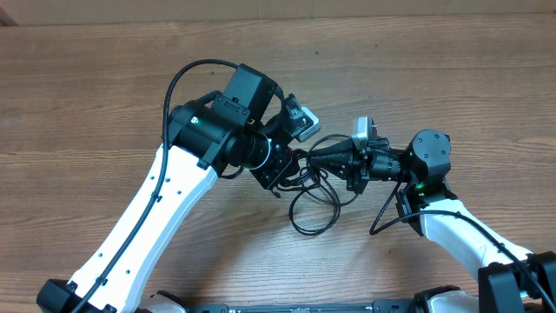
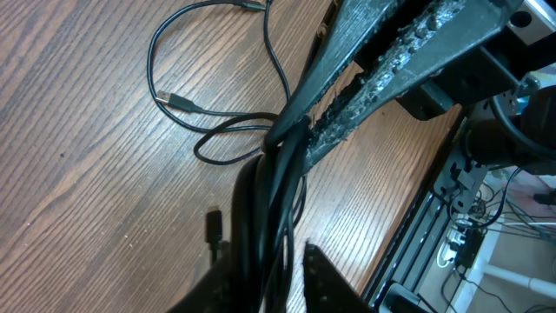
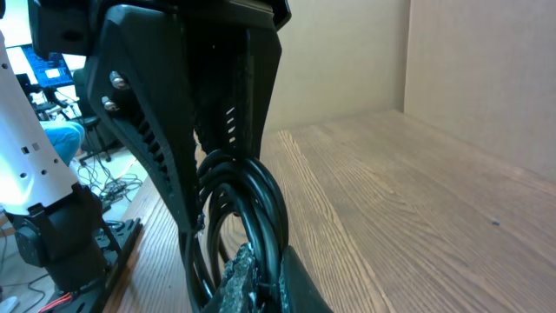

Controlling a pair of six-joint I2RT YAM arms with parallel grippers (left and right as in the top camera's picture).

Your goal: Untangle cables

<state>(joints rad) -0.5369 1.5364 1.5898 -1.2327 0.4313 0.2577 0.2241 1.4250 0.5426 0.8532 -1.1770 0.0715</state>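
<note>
Wooden table [image 1: 104,87], seen from above. Black cables [image 2: 278,183] sit in a knotted clump at its middle, well away from every edge, with loose loops spilling out. Right claw [image 2: 304,130] is clamped on the clump. Left claw [image 2: 265,261] straddles it with fingers slightly apart; I cannot tell whether it grips. Untangling looks barely begun.

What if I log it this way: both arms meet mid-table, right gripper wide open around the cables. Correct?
No: the right gripper is shut on the cables, not wide open; the left wrist view shows it. The rest stands.
</note>
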